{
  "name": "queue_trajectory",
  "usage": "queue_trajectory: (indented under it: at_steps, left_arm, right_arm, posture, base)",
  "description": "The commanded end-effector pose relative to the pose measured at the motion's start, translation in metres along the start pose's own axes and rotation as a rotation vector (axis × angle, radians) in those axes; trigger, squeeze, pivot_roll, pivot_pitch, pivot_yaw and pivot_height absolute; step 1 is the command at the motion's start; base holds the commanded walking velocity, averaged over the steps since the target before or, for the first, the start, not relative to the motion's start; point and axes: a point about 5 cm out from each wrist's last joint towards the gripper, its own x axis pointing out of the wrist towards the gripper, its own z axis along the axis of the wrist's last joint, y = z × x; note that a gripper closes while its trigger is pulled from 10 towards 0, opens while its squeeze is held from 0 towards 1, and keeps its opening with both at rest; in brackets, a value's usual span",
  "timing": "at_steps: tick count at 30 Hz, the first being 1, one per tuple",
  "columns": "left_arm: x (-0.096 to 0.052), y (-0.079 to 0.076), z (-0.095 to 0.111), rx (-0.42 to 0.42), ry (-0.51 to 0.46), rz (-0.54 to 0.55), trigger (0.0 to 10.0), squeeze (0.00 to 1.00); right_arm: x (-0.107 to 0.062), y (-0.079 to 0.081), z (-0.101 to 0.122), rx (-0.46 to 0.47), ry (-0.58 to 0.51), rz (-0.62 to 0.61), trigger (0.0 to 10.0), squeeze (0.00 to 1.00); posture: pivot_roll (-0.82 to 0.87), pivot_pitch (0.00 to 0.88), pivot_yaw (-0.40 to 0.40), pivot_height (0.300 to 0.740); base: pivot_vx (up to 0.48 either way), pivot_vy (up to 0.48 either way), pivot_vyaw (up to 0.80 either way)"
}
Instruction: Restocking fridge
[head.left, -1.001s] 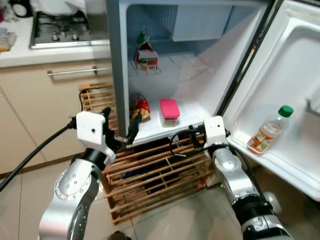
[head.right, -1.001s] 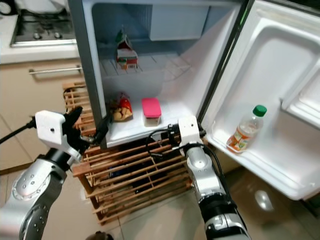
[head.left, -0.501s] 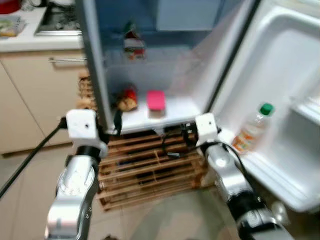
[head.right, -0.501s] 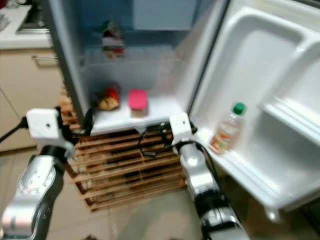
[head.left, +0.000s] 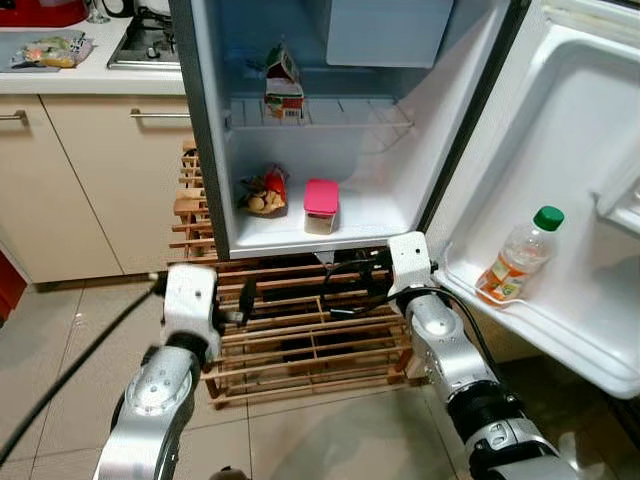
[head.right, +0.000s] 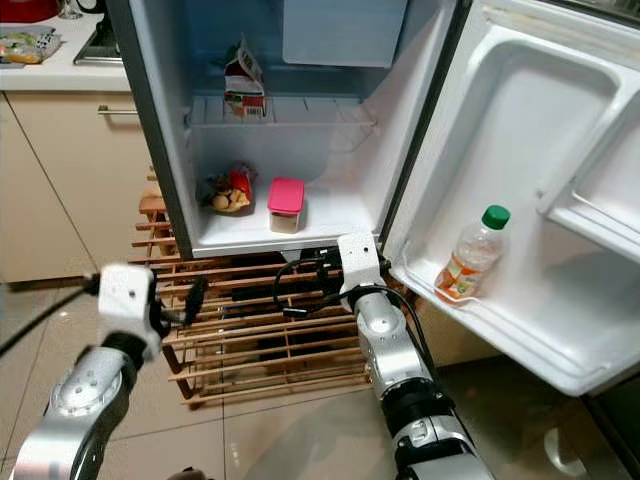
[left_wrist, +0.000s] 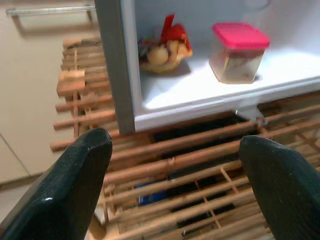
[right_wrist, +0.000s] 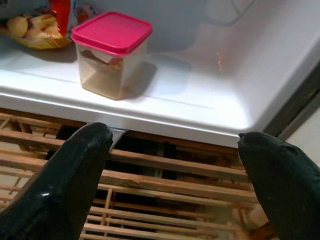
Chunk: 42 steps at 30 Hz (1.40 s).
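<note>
Below the open fridge, both arms are hovering before the wooden rack. The left gripper and right gripper are gaping wide, carrying nothing, presumably freed for another item. At twelve o'clock from them, the pink-lidded container is sitting beside a snack bag; at two o'clock, a bottle is standing in the door shelf.

Lighting: even, bright indoor light; head views sharp. Fridge interior bluish, shaded upper centre. Wrist views: fingers near the lens, soft, slightly blurred.
</note>
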Motion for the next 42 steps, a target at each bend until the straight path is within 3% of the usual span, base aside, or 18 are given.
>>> queue_trajectory:
  at_steps: [1, 6, 13, 22, 26, 30, 42]
  left_arm:
    - [0.002, -0.005, 0.016, 0.015, -0.079, -0.027, 10.0, 0.00]
    - [0.001, -0.009, 0.022, -0.015, -0.130, -0.032, 10.0, 0.00]
    - [-0.002, -0.006, 0.027, -0.055, -0.160, 0.023, 10.0, 0.00]
    - [-0.006, -0.017, 0.048, 0.025, -0.266, -0.014, 10.0, 0.00]
    - [-0.005, -0.017, 0.052, 0.028, -0.279, -0.014, 10.0, 0.00]
    - [-0.004, -0.027, 0.056, 0.062, -0.295, -0.068, 10.0, 0.00]
    - [-0.008, -0.030, 0.071, 0.025, -0.355, -0.109, 10.0, 0.00]
  right_arm:
    - [0.003, 0.000, 0.007, -0.007, -0.029, -0.003, 10.0, 0.00]
    - [0.007, 0.007, 0.009, -0.008, -0.031, 0.031, 10.0, 0.00]
    - [0.012, 0.014, 0.014, -0.012, -0.040, 0.076, 10.0, 0.00]
    - [0.015, 0.017, 0.017, -0.013, -0.049, 0.095, 10.0, 0.00]
    - [0.015, 0.018, 0.016, -0.012, -0.049, 0.098, 10.0, 0.00]
    - [0.015, 0.017, 0.015, -0.012, -0.049, 0.095, 10.0, 0.00]
    - [0.002, 0.010, 0.012, 0.023, -0.068, 0.032, 10.0, 0.00]
  posture:
    - [0.02, 0.000, -0.063, 0.740]
    - [0.03, 0.000, -0.075, 0.740]
    - [0.04, 0.000, -0.088, 0.740]
    - [0.05, 0.000, -0.091, 0.740]
    - [0.05, 0.000, -0.090, 0.740]
    - [0.04, 0.000, -0.089, 0.740]
    - [0.04, 0.000, -0.089, 0.740]
  base:
    - [0.000, 0.000, 0.00]
    - [0.000, 0.000, 0.00]
    - [0.431, 0.000, 0.00]
    - [0.454, 0.000, 0.00]
    - [0.453, 0.000, 0.00]
    - [0.448, 0.000, 0.00]
    - [0.000, 0.000, 0.00]
